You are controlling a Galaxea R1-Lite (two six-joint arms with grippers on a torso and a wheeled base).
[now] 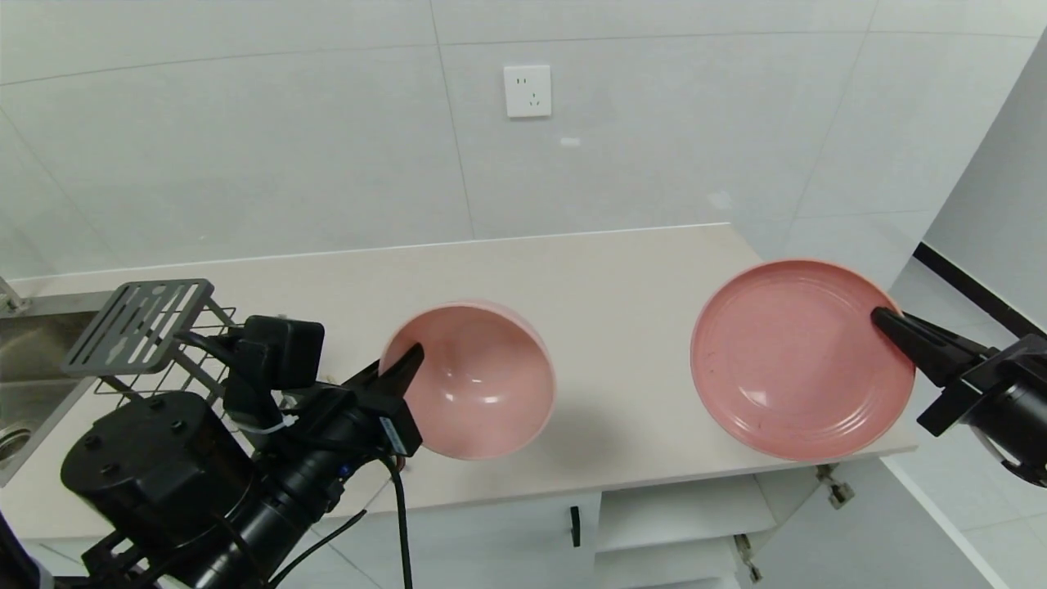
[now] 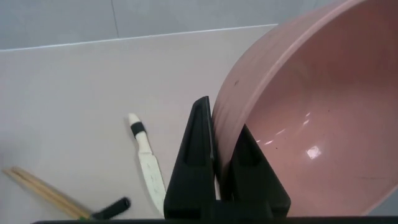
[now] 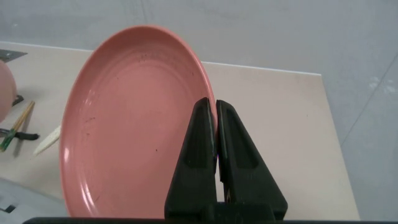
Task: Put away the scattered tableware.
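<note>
Left gripper's (image 1: pixel 415 353) jaws pinch bowl (image 1: pixel 491 393), right gripper's (image 1: pixel 880 316) pinch plate (image 1: pixel 785 360); left wrist view adds knife (image 2: pixel 147 165), chopsticks (image 2: pixel 38 188) on table (image 2: pixel 74 93).

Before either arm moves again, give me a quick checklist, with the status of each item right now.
1. Left end effector shut on the pink bowl rim: ok.
2. Right end effector shut on the pink plate rim: ok.
3. Bowl and plate apart from each other: ok.
4. Wire rack has room for them: cannot tell.
5. Chopsticks and white utensil put away: not ok, lying on the counter.
</note>
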